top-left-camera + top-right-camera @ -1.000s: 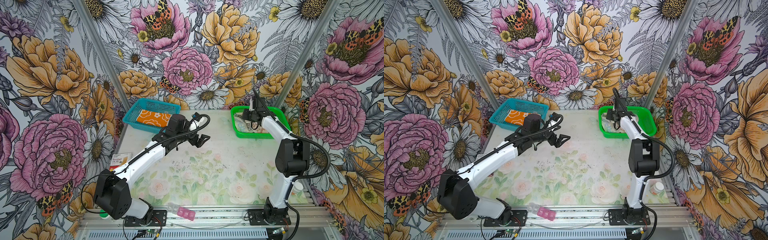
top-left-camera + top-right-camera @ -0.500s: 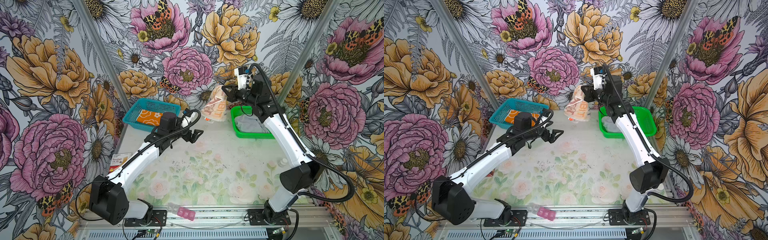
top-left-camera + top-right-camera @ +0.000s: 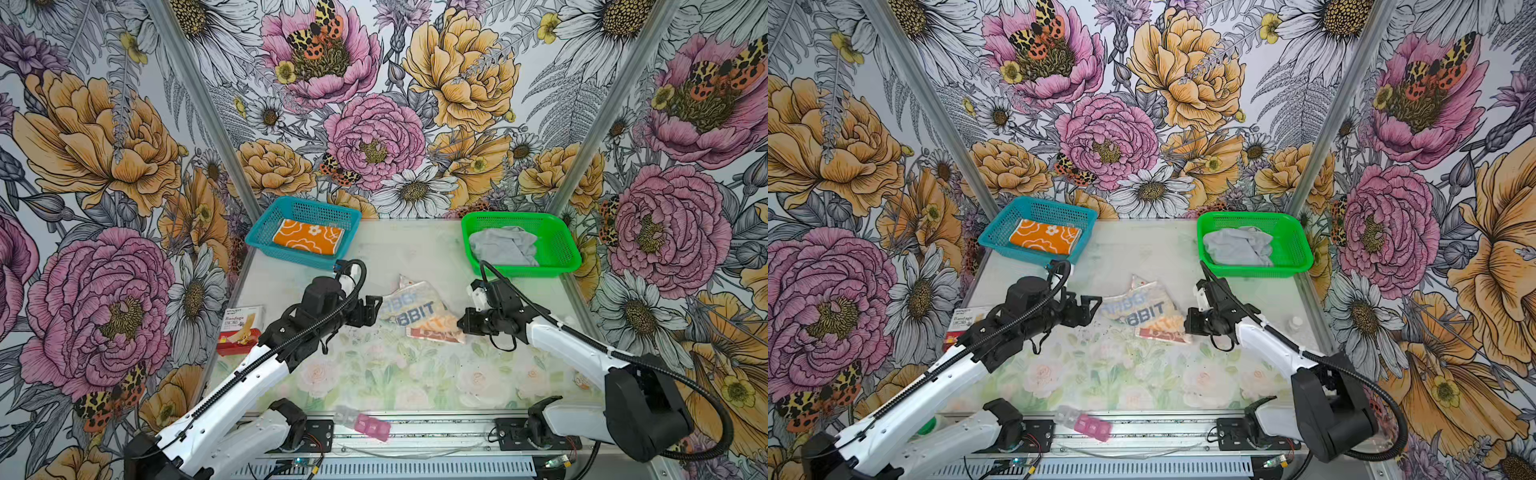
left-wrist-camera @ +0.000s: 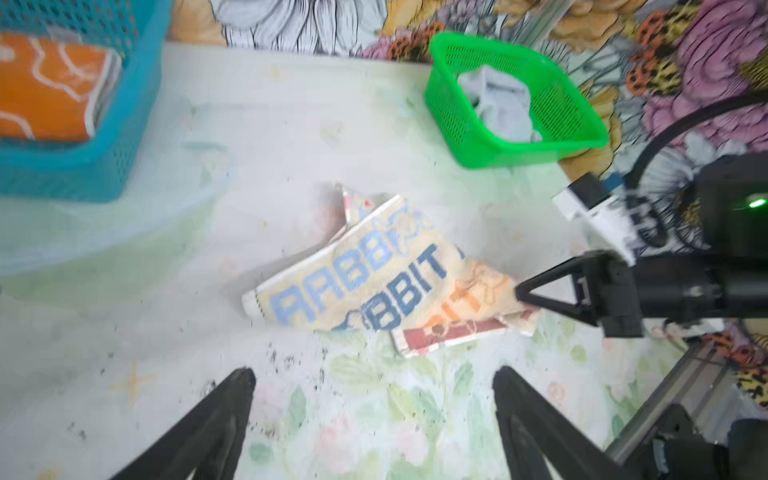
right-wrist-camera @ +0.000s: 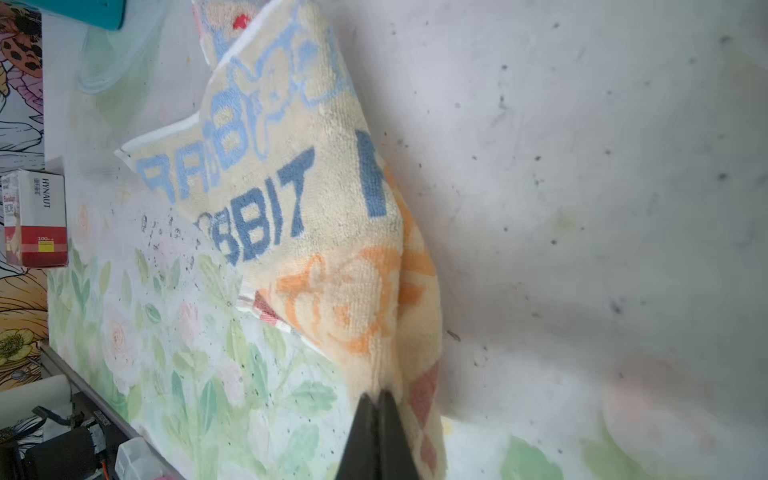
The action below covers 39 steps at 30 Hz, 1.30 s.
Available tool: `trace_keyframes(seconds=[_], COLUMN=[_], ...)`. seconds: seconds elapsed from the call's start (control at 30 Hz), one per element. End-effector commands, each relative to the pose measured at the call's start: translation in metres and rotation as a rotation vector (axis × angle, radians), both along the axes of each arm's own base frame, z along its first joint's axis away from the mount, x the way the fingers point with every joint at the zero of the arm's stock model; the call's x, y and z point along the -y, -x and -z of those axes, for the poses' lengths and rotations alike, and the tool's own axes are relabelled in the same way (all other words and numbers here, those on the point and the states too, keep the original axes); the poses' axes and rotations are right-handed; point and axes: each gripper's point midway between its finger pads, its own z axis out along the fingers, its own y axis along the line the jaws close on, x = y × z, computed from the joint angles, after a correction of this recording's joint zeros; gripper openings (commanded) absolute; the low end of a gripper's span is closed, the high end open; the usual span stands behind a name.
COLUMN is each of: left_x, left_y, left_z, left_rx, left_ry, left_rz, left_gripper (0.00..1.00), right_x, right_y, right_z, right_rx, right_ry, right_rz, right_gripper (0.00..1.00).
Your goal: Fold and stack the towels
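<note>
Got the pale floral-print counter (image 3: 415, 374) with the cream terry towel (image 3: 419, 309) (blue, orange and brown stripes, RABBIT lettering) crumpled in the middle of it. Runs lengthwise roughly left to right, straight between both arms. Pinched at its right-hand corner by the right fingers (image 5: 361, 436), closed all the way on the cloth. Flanked on the other end by the left fingers (image 4: 220, 415), spread wide, gripping nothing, just beside the free edge. Probably calls for a left-side grab there, then pulling flat.
</note>
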Motion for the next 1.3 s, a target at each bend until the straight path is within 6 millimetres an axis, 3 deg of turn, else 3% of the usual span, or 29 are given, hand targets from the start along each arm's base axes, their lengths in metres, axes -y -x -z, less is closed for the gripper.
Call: trace_keyframes(seconds=[0.0, 0.17, 0.37, 0.5, 0.6, 0.77, 0.97, 1.17, 1.27], left_x=[-0.007, -0.007, 0.005, 0.017, 0.036, 0.047, 0.057, 0.060, 0.061], left_y=[0.019, 0.015, -0.033, -0.066, -0.077, -0.082, -0.083, -0.074, -0.068], left_z=[0.052, 0.083, 0.093, 0.106, 0.108, 0.118, 0.121, 0.129, 0.131], left_rx=[-0.174, -0.227, -0.229, -0.221, -0.199, -0.203, -0.218, -0.256, -0.265], left_ry=[-0.016, -0.083, -0.083, -0.111, -0.083, -0.060, -0.022, -0.010, -0.006], left_rz=[-0.093, -0.121, -0.121, -0.071, 0.000, 0.040, 0.071, 0.085, 0.088], left_gripper=[0.86, 0.84, 0.83, 0.79, 0.74, 0.70, 0.55, 0.39, 0.39], right_x=[0.006, 0.021, 0.062, 0.065, 0.062, 0.058, 0.057, 0.054, 0.051], right_y=[-0.005, 0.008, 0.026, 0.018, 0.010, -0.001, -0.005, -0.011, -0.019], right_z=[-0.015, -0.010, -0.004, -0.020, -0.028, -0.031, -0.034, -0.041, -0.045], right_rx=[0.068, 0.026, -0.006, 0.059, 0.074, 0.075, 0.086, 0.104, 0.112], right_ry=[-0.033, 0.029, 0.230, 0.229, 0.235, 0.255, 0.256, 0.257, 0.260], right_rz=[0.081, 0.127, 0.225, 0.243, 0.227, 0.196, 0.188, 0.175, 0.164], right_gripper=[0.00, 0.00, 0.00, 0.00, 0.00, 0.00, 0.00, 0.00, 0.00])
